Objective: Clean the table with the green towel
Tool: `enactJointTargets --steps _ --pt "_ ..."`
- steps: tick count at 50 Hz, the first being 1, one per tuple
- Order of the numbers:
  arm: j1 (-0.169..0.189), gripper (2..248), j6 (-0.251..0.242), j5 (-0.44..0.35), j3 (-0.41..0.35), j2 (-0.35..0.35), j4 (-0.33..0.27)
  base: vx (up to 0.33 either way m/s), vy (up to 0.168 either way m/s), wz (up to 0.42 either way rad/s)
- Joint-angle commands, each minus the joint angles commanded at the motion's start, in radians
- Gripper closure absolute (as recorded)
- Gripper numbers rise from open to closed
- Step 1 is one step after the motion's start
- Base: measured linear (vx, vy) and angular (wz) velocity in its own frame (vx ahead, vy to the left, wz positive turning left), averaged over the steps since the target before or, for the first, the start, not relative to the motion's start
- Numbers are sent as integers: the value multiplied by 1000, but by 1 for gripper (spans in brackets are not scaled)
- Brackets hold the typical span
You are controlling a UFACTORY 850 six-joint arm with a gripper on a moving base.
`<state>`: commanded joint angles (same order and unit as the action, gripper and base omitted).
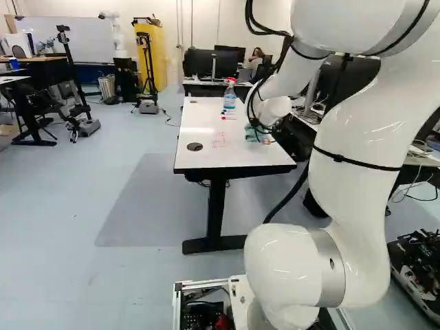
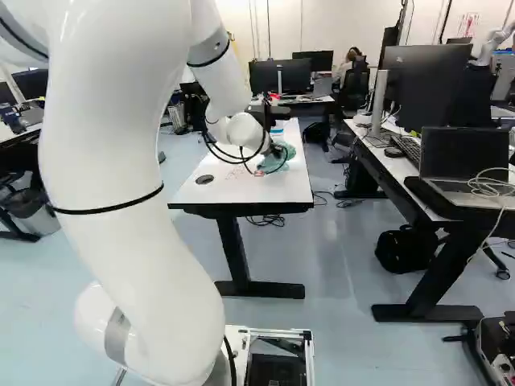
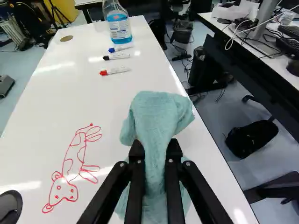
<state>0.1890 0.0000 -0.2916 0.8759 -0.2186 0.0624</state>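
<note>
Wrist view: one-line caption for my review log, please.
Gripper pinching the green towel beside a red animal drawing on the white table.

Towel (image 3: 156, 116): is showing a soft blue-green, no print breaking its plain surface
Table (image 3: 107, 93): is shining glossy white, with pale streaks of glare
Table legs (image 1: 216, 206): are standing out in black
Drawing (image 3: 70, 172): is running in thin red outline, with patches ringed on the body and dots on the face
Bottle (image 3: 119, 28): is glowing bright blue through clear plastic, under a red and white top
Markers (image 3: 116, 56): are showing white barrels, with one blue, one black and one red cap
Arm (image 1: 357, 158): is gleaming white, banded in silver-grey and black
Cabinet (image 1: 157, 58): is blazing yellow
Floor (image 1: 62, 206): is spreading pale blue-grey
</note>
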Motion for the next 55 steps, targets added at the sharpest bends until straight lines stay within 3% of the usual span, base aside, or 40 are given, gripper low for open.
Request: enactJointTargets --steps 26,55 --pt "-61 202 0 109 100 -31 14 0 0 0" --pt "-100 202 0 111 246 -143 14 0 0 0"
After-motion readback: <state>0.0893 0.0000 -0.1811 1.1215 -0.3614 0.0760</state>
